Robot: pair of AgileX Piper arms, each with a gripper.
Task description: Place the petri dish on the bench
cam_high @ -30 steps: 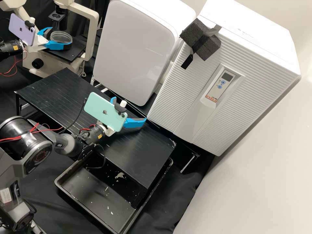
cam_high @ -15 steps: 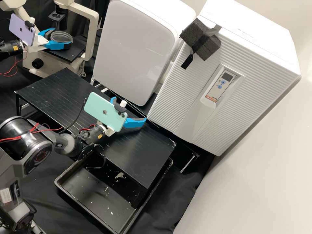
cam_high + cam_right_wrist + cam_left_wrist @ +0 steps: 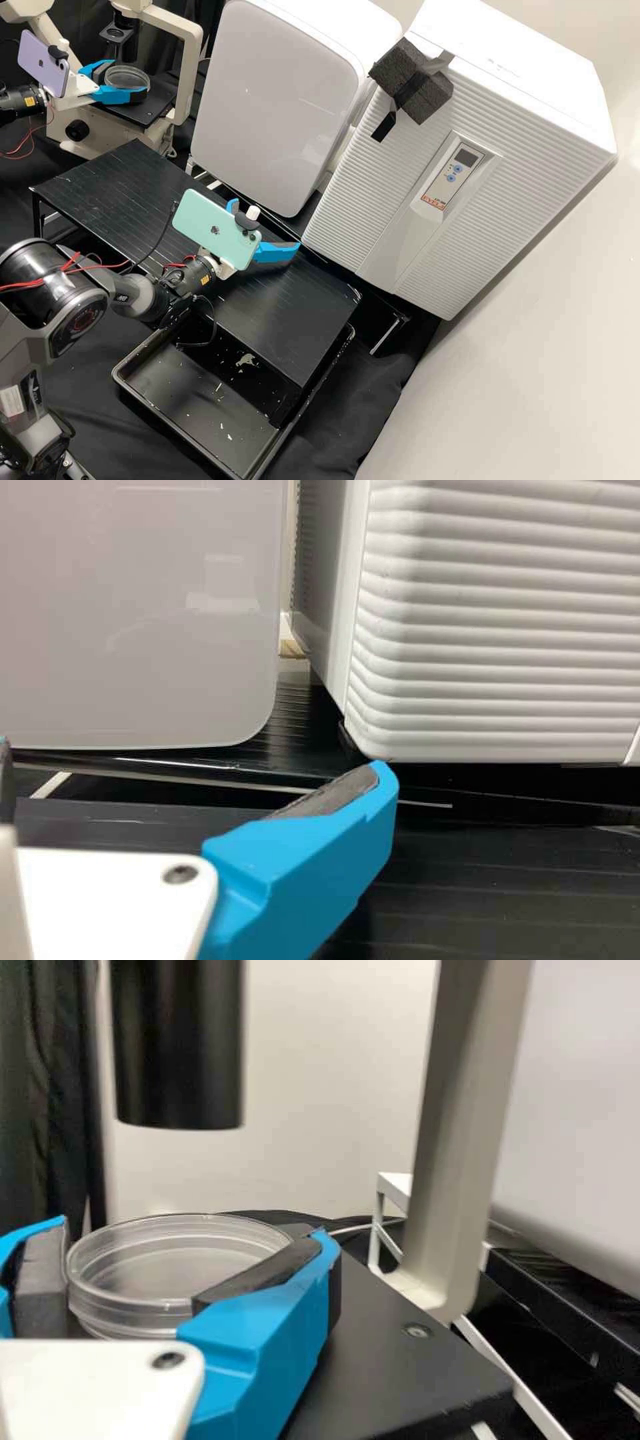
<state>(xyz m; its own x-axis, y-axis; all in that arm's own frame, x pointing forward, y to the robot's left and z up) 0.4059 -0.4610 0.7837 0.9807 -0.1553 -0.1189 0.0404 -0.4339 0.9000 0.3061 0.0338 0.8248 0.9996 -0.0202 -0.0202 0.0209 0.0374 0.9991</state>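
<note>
1. Left tool (image 3: 128,79), high view: bears a purple phone (image 3: 43,63); its two blue fingers are closed about opposite sides of the dish, grasping it.
2. Petri dish (image 3: 170,1275): clear, round and upright (left wrist view), held over the microscope's black stage (image 3: 148,112); whether it touches the stage cannot be told.
3. Microscope (image 3: 190,67): cream frame, beyond the desk (image 3: 293,320).
4. Tray (image 3: 180,387): black, partly beneath the desk.
5. Right tool (image 3: 265,225): over the desk, released, its fingers wide apart; a mint phone (image 3: 213,230) is mounted above.
6. White cabinets: smooth-fronted (image 3: 280,100), then ribbed (image 3: 360,220).
</note>
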